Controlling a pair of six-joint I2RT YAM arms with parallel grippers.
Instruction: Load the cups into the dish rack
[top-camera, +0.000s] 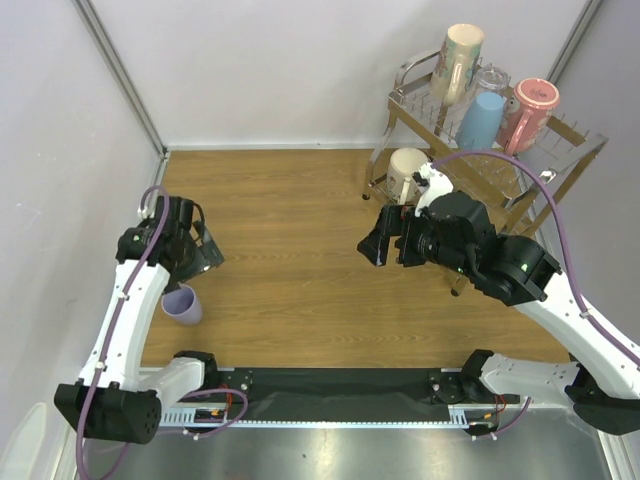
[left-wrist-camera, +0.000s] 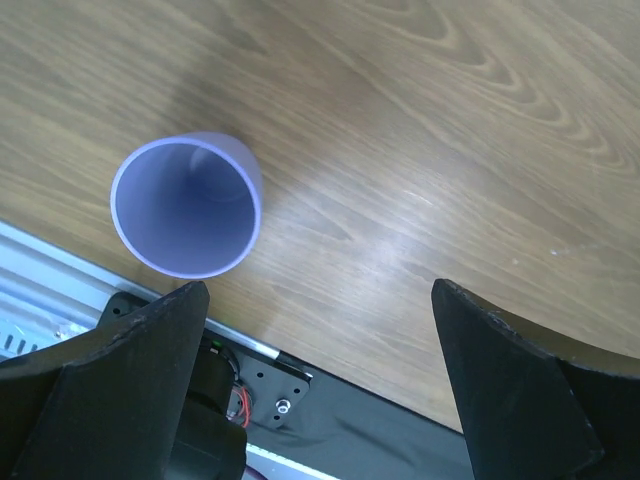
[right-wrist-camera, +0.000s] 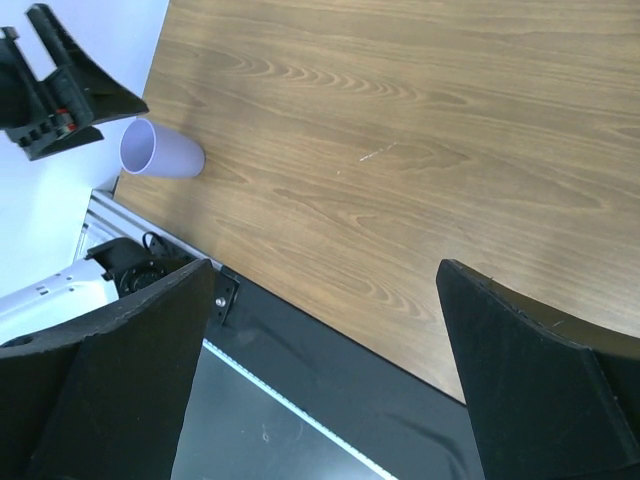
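Lavender tumbler (top-camera: 182, 303): it stands with its mouth up on the wood table (top-camera: 290, 230), near the front left edge. It is not in the rack.
Hidden part of the tumbler: in the top view the left arm covers its upper edge.
Left gripper (left-wrist-camera: 320, 290): its two fingers are spread wide and hold nothing. It hangs over the table. In its own camera the tumbler sits off to one side, not between the fingers.
Right gripper (right-wrist-camera: 325, 270): its fingers are also spread wide and hold nothing. It hangs over the middle of the table, in front of the rack.
Cut off: in both wrist views the dark fingers run out of the bottom of the picture.
Dish rack (top-camera: 398, 100): it stands in the far right corner. The right arm hides some of its lower shelf and legs.
Top shelf: the beige mug (top-camera: 457, 60), clear glass (top-camera: 492, 80), light-blue tumbler (top-camera: 482, 120) and pink mug (top-camera: 530, 112) lean close together there.
Hard to see: the glass is see-through, so its edges are faint.
White mug (top-camera: 407, 172): it sits at the left end of the lower shelf. The right arm covers part of it, and its inside cannot be seen.
Writing: any marks on the cups or arms are too small to read.
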